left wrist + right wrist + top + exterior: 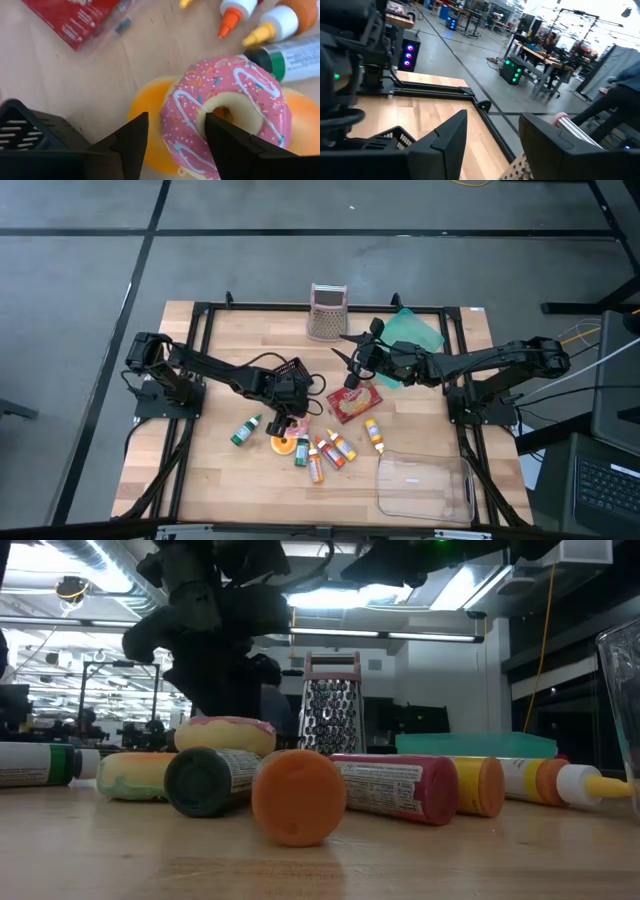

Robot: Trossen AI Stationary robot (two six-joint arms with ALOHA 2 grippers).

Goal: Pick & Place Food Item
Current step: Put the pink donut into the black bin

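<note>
Your left arm reaches in from its base at the table's left edge, stretched low toward the middle, with the wrist bent down. Your left gripper points at the tabletop, its two dark fingers spread apart with a clear gap between them. Your right arm extends from its base on the right side, running nearly level toward the table's centre. Your right gripper hangs raised above the surface, its fingers parted and holding nothing, aimed across toward the left arm.
</note>
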